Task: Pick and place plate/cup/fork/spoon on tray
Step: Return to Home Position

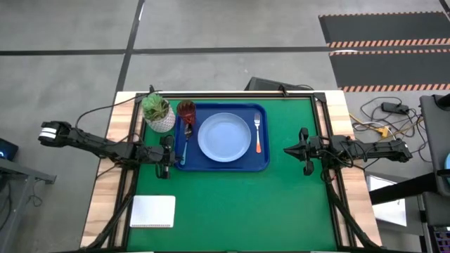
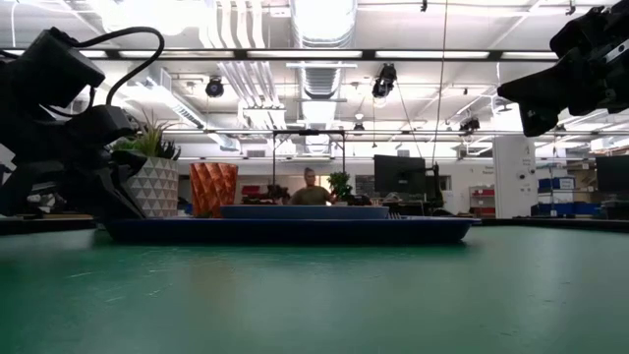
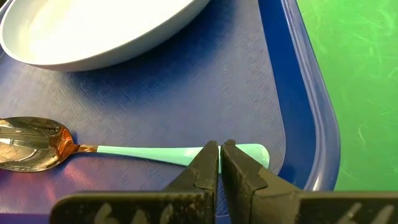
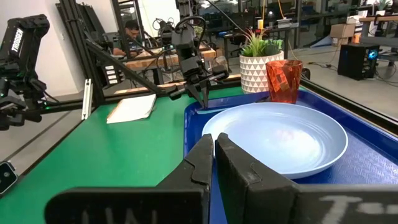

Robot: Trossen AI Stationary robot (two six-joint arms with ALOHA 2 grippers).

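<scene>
The dark-blue tray (image 1: 266, 163) lies on the green mat. On it are the light-blue plate (image 1: 225, 137), the red cup (image 1: 186, 109) at its far left corner, the fork (image 1: 258, 133) right of the plate and the blue-handled spoon (image 1: 187, 140) left of it. My left gripper (image 1: 169, 159) is shut at the tray's left rim, its fingertips (image 3: 210, 152) right over the free end of the spoon's handle (image 3: 258, 152). My right gripper (image 1: 304, 151) is shut and empty over the mat, right of the tray. My left gripper comes slanting down from the table's left toward the free end of the spoon's handle (image 3: 186, 154). Its shut fingertips stand in front of that spot, so I cannot tell whether they touch it. The spoon lies flat on the tray floor.
A white pot with a green plant (image 1: 158, 112) stands just left of the cup, outside the tray. A white notepad (image 1: 153, 211) lies on the mat near the front left. Black frame bars run along the mat's left and right sides. A person shows in the room beyond.
</scene>
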